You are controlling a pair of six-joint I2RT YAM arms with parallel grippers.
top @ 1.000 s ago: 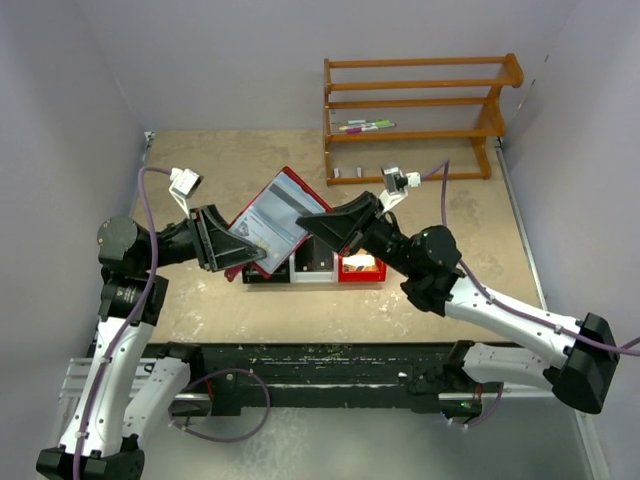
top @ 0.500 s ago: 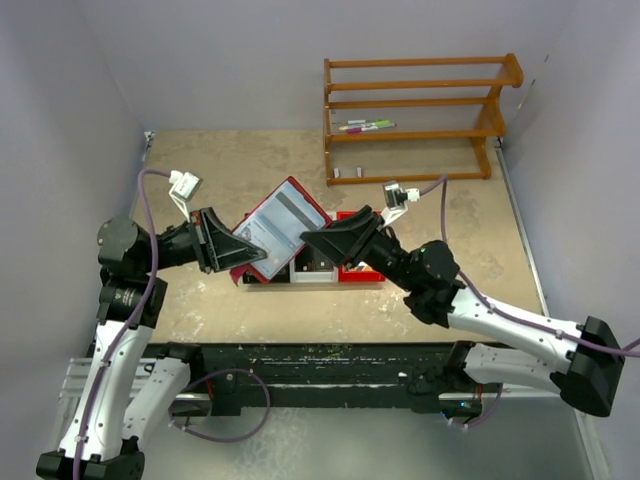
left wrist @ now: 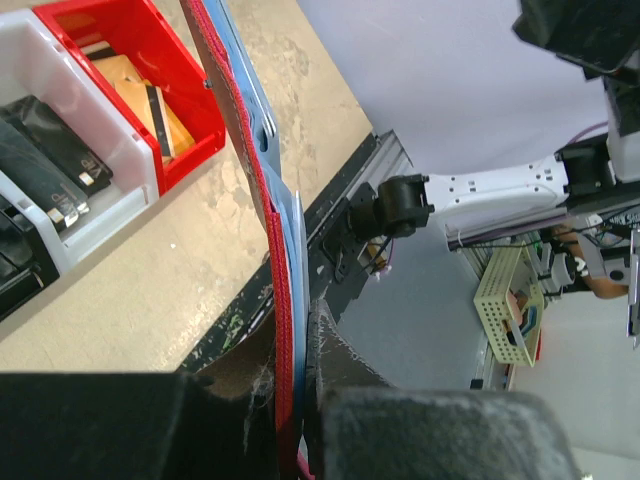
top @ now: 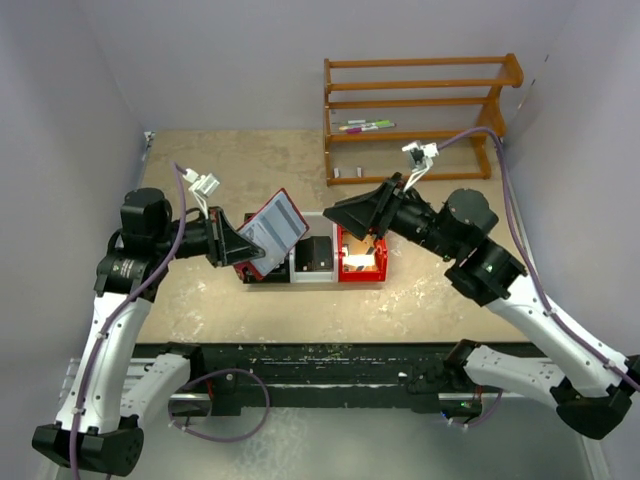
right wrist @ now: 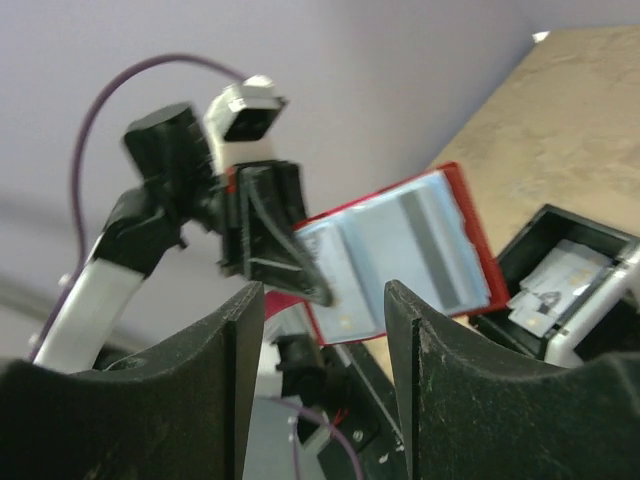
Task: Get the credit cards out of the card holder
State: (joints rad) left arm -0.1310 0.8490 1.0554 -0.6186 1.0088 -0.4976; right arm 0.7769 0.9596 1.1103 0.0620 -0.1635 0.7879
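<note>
From above, your left gripper [top: 243,250] is clamped on the lower edge of the card holder [top: 272,228]. It holds the holder open and tilted off the table [top: 450,285], with the blue-grey sleeves facing up, above the black bin [top: 262,274] at the left end of a row of three bins. The white bin [top: 312,279] sits in the middle and the red bin [top: 362,279] at the right end, with tan packets lying inside the red one. Your right gripper [top: 335,212] hangs above the far side of the red bin, just right of the holder and not touching it. A wooden rack [top: 420,100] stands at the far right of the table. In your left wrist view the holder is edge-on, pinched tight between the two fingers, maroon cover on one side and sleeves on the other. The red bin lies beyond it with the tan packets overlapping in it, dark stripes across them. In your right wrist view the two fingers stand well apart with nothing between them. Through the gap you see the open holder, gripped at its lower left by the other arm. A darker grey band crosses one sleeve, and you cannot tell from here whether any card sits in the sleeves.
</note>
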